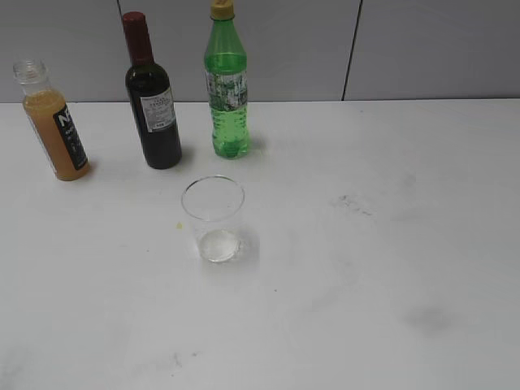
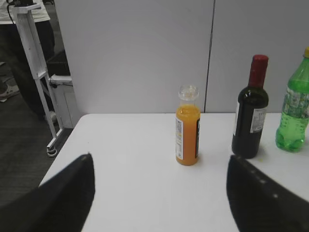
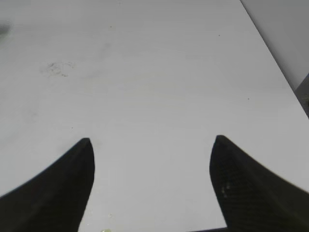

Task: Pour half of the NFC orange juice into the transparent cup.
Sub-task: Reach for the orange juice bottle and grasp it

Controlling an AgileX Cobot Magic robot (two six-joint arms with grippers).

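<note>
The NFC orange juice bottle (image 1: 57,122) stands capless at the far left of the white table, with a black label. It also shows in the left wrist view (image 2: 188,128), upright, ahead of my open left gripper (image 2: 159,159), which is empty and well short of it. The transparent cup (image 1: 213,218) stands upright near the table's middle, in front of the other bottles. My right gripper (image 3: 152,142) is open and empty over bare table. Neither gripper shows in the exterior view.
A dark wine bottle with a red top (image 1: 151,97) and a green plastic bottle with a yellow cap (image 1: 227,85) stand at the back, right of the juice. Both show in the left wrist view, wine (image 2: 250,111) and green (image 2: 294,108). A white frame (image 2: 36,63) stands beyond the table's left edge.
</note>
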